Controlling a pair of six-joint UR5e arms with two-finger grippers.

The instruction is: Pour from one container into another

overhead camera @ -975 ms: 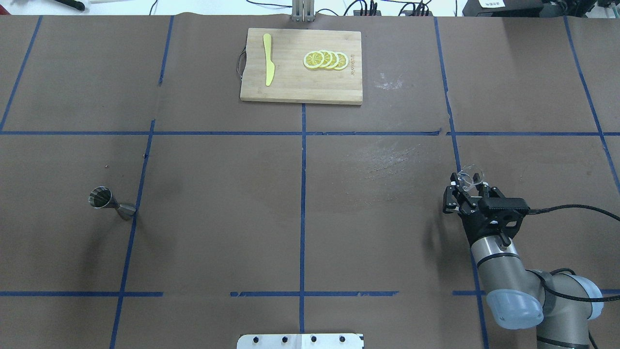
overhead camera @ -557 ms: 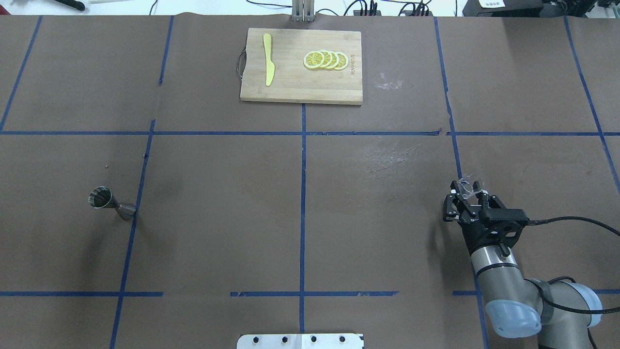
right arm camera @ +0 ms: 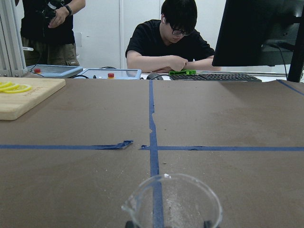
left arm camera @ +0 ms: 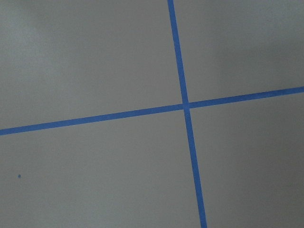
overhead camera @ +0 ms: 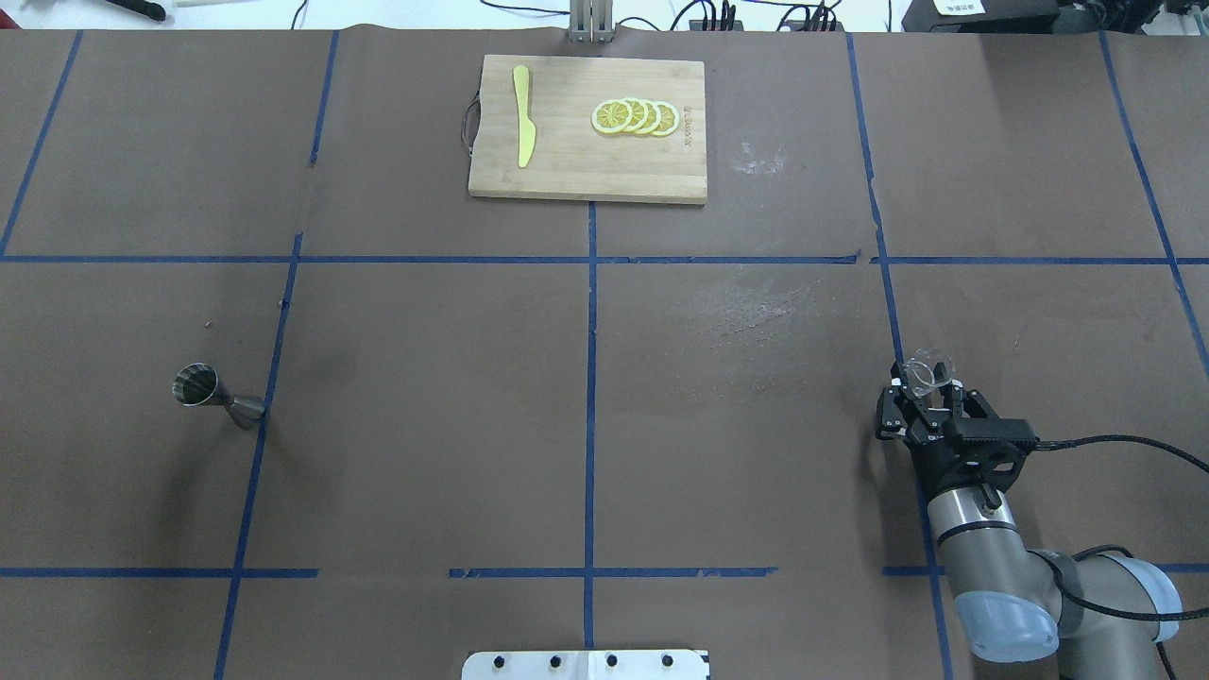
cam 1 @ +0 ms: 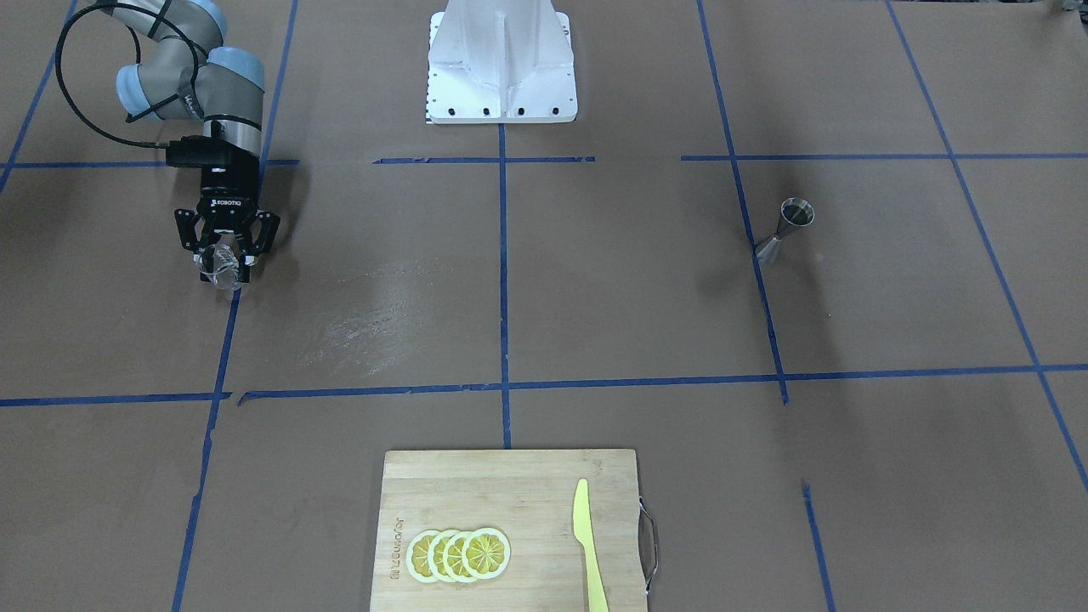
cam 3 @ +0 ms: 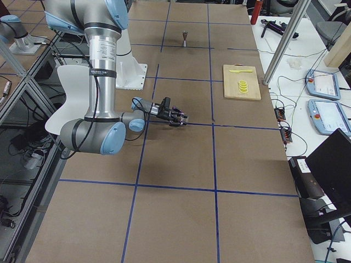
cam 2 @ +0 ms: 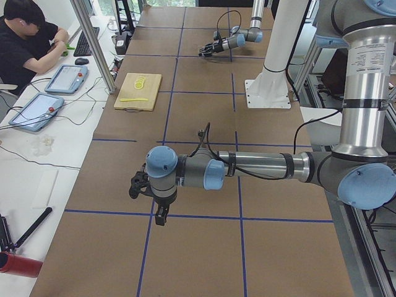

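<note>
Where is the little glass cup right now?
The glass cup is on the overhead view's right side, gripped in the right gripper beside a blue tape line, far across the table from the steel jigger.

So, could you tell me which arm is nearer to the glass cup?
The right. Its tool is shut on the glass cup. The left arm reaches over the opposite end of the table, beyond the jigger, far from the cup.

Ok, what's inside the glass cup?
No contents show in the glass cup; the blue tape reads straight through its wall. Its bottom lies below the wrist view's edge, unseen.
</note>
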